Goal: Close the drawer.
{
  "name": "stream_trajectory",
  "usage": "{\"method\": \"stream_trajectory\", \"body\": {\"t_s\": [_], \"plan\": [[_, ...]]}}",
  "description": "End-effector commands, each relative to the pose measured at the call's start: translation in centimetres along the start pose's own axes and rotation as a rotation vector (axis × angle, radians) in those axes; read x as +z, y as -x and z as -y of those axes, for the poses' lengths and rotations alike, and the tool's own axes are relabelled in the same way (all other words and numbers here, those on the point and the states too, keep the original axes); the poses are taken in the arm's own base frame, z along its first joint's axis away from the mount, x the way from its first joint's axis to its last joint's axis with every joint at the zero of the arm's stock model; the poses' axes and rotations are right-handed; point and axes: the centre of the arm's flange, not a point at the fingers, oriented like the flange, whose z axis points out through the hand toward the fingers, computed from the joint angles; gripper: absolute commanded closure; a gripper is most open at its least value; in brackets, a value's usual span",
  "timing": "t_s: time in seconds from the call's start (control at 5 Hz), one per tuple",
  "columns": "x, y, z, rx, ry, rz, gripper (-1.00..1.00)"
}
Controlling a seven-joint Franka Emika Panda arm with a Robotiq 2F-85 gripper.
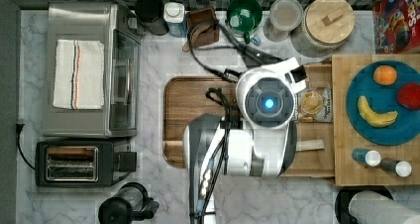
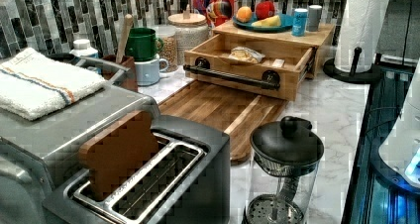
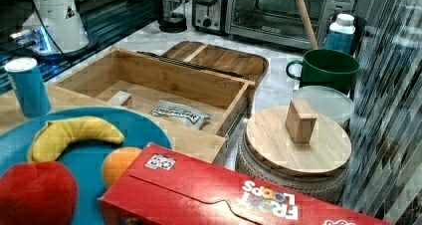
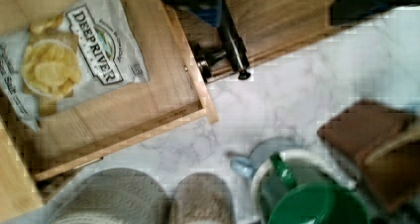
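Top view: arm (image 1: 267,102) stands over the drawer (image 1: 317,157), hiding the claw under its wrist. Drawer is pulled out from beneath the block top (image 1: 341,65) and reaches over the edge of the board (image 1: 190,110). Chip bag (image 1: 313,105) lies in the drawer, well below the wrist.

Left view: drawer (image 2: 237,88) open, front panel out over the board (image 2: 218,107). Dark handle (image 2: 230,77) runs across the front on two round mounts. Bag (image 2: 246,54) inside, toward the back.

Right view: drawer (image 3: 164,80) open, its walls well clear of the block top. Bag (image 3: 180,114) flat on the floor of it, a small wood block (image 3: 121,98) apart from the bag.

Wrist view: claw (image 4: 275,6) spread wide, two dark fingers (image 4: 198,1) apart with nothing between them. Handle (image 4: 230,40) end lies well below the fingers; they do not touch. Drawer corner (image 4: 188,85) well below the claw, bag (image 4: 74,60) further along inside. Marble counter (image 4: 307,95) beyond the corner; green mug (image 4: 317,204) well away from the claw.
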Motion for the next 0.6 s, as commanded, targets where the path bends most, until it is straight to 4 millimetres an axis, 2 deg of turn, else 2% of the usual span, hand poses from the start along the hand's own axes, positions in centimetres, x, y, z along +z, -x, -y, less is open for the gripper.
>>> {"method": "stream_trajectory", "body": {"t_s": [0.2, 0.4, 0.6], "plan": [[1.5, 5.1, 6.5, -0.307, -0.03, 0.132, 1.0], [2.7, 5.5, 8.2, -0.33, 0.008, 0.156, 1.0], [5.9, 6.3, 8.3, -0.368, 0.008, 0.147, 1.0]]}}
